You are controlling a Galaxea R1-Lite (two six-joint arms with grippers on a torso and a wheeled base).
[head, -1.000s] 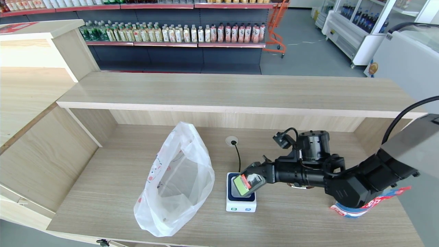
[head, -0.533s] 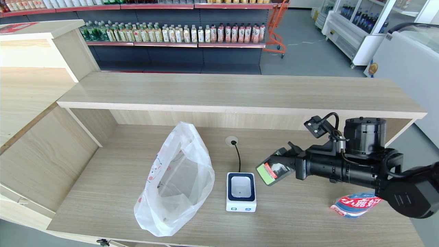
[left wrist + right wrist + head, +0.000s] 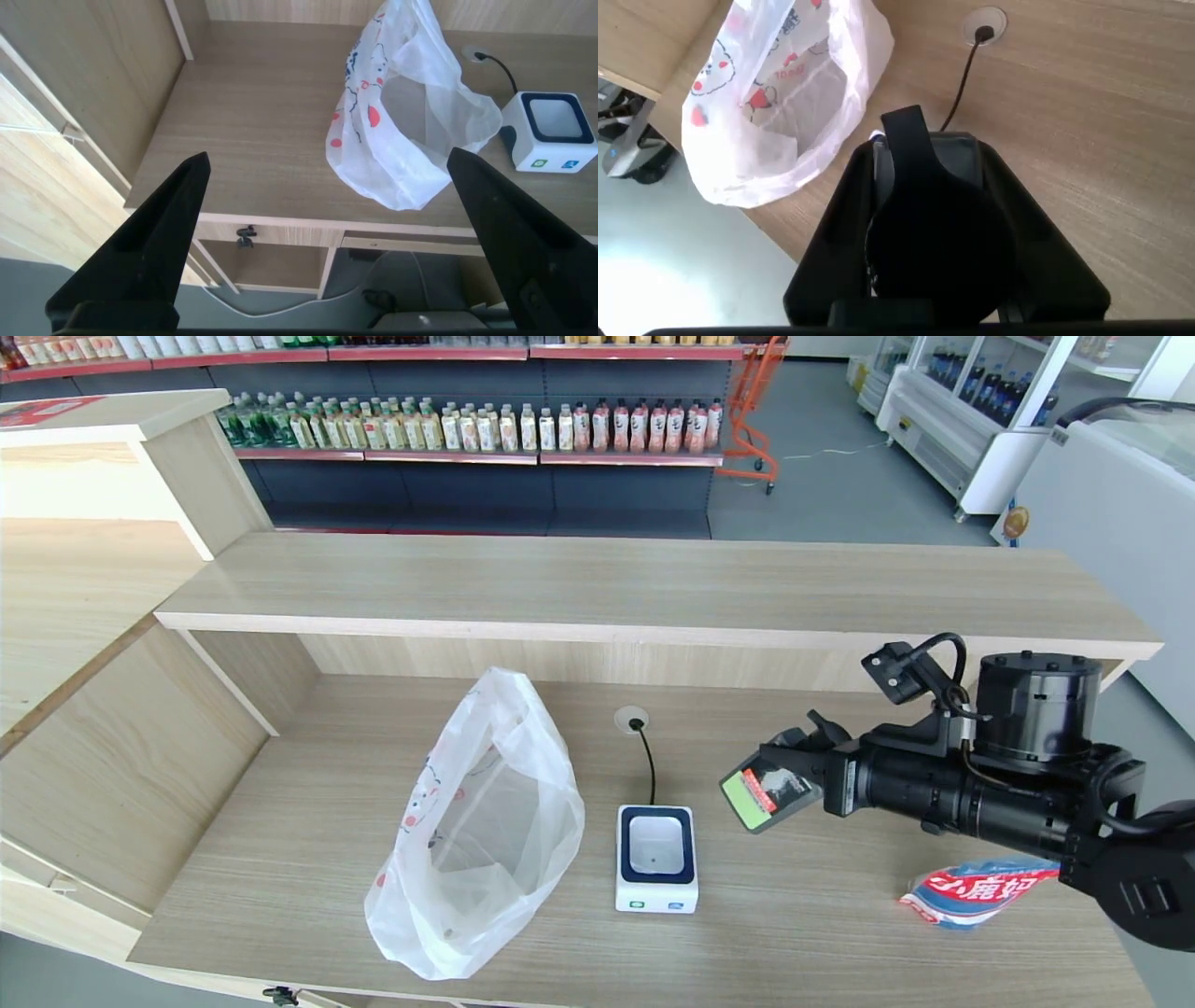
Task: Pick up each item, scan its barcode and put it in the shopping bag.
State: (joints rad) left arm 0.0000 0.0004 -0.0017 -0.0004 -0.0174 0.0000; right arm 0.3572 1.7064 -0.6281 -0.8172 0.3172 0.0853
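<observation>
Packet (image 3: 767, 791) sits clamped in my right claw (image 3: 784, 770) above the worktop (image 3: 280, 859), just right of the scanner (image 3: 656, 857) and well apart from the shopping bag (image 3: 485, 821). My left claw (image 3: 329, 159) hangs wide, holding nothing. The bag looks to hold nothing yet. This packet needs bagging, and a blue pouch (image 3: 976, 894) lies on the worktop untouched. Early days, I judge.

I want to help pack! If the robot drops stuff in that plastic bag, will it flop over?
Probably floppy: the shopping bag is thin, see-through, crumpled plastic. It looks light, so a nudge could slide it on the counter. Nothing props it, so it may fold.
</observation>
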